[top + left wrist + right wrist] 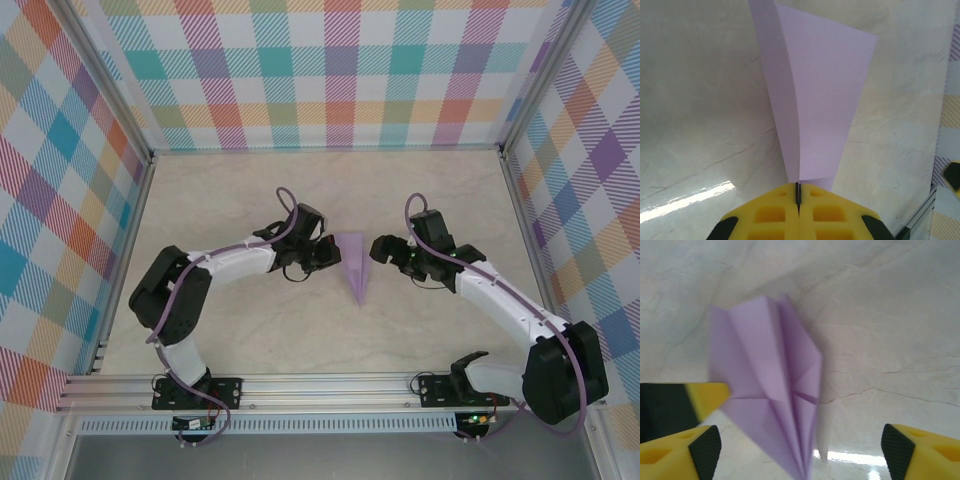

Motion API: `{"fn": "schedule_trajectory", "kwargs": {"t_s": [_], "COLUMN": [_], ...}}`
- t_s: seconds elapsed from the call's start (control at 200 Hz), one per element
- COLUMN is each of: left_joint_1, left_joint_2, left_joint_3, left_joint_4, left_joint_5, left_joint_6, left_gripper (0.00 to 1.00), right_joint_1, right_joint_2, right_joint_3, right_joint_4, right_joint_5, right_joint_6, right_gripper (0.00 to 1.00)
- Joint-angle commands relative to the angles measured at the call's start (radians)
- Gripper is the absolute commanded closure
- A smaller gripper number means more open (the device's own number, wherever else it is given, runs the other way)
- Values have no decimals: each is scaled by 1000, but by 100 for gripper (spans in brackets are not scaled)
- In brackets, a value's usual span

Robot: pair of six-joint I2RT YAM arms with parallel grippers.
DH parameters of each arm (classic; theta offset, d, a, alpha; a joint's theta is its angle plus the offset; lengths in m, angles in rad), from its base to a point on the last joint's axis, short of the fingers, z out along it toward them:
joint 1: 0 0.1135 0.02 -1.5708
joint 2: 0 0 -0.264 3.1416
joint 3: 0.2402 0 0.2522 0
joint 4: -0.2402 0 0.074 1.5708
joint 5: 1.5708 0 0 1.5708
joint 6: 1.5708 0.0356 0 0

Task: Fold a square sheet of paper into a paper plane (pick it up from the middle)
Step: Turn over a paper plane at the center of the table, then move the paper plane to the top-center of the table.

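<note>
Paper plane point(353, 265) sits at the middle of the worktop point(250, 190), between the two arms. It is a narrow lavender dart with its wide end toward the far wall and its point toward the arm bases. From above I cannot tell whether it lies flat on the surface or is lifted a little off it.

The left gripper point(328, 254) is at the plane's left side near the wide end. In the left wrist view its yellow fingers point(775, 212) are pressed together, and the paper's edge point(815, 100) runs into the thin slit between them, so they are clamped on the plane.

The right gripper point(382, 248) stands just beside the plane on its right, apart from the paper. In the right wrist view its yellow fingers point(702, 450) are spread wide. The plane point(770, 405) shows between them with its folded layers and centre crease.

The worktop is pale and marbled. Checked panels point(340, 70) in many colours wall it in on three sides.
</note>
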Motion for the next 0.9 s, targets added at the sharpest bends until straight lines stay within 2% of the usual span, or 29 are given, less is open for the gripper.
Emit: {"fn": "schedule_trajectory", "kwargs": {"t_s": [0.0,0.19,0.305,0.51,0.715,0.8,0.895], "left_joint_1": [10,22,25,25,27,27,27], "left_joint_2": [27,43,41,42,49,48,49], "left_joint_3": [-53,-98,-111,-130,-147,-141,-137], "left_joint_4": [158,143,110,76,78,79,75], "left_joint_5": [58,49,24,-12,-17,-15,-16], "left_joint_6": [-35,-37,-30,-29,-31,-30,-28], "left_gripper": [100,100,100,100,100,100,100], "right_joint_1": [-3,58,113,171,193,203,215], "right_joint_2": [36,160,248,351,412,427,439], "right_joint_3": [-14,38,87,142,179,195,203], "right_joint_4": [71,55,25,-13,-34,-34,-51], "right_joint_5": [-127,-171,-150,-104,-96,-140,-123], "right_joint_6": [-48,-110,-145,-189,-233,-253,-258], "right_gripper": [22,36,42,45,40,43,49]}}
